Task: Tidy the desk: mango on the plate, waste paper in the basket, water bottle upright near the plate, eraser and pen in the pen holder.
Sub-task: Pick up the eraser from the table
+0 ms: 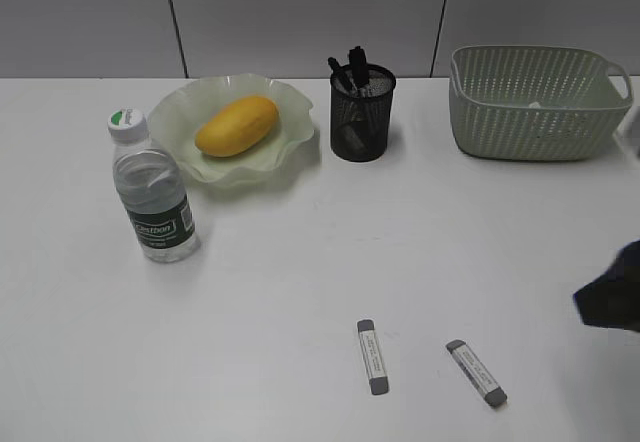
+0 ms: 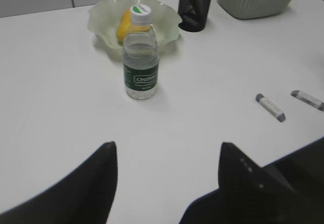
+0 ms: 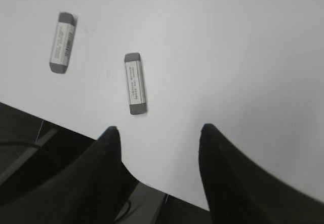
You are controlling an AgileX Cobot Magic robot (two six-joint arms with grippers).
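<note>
A: Where's everything?
B: Mango (image 1: 237, 126) on the plate (image 1: 180, 112) upper left, water bottle (image 1: 151, 188) upright beside it, two erasers (image 1: 372, 356) lower centre on the surface (image 1: 300, 262).
A: Grippers?
B: Left gripper (image 2: 167, 158) and right gripper (image 3: 158, 140) both gape, holding nothing.

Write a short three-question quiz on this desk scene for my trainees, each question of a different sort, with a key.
1. True or false: the mango lies on the green plate.
2. Multiple choice: the water bottle is A) lying on its side, B) standing upright with its cap on, C) inside the basket.
3. Fill in: the number of erasers on the desk, left eraser and right eraser, is ____.

Key: 1 true; 2 B; 3 two. Both erasers lie apart near the front edge, outside the black mesh pen holder, which already holds pens.
</note>
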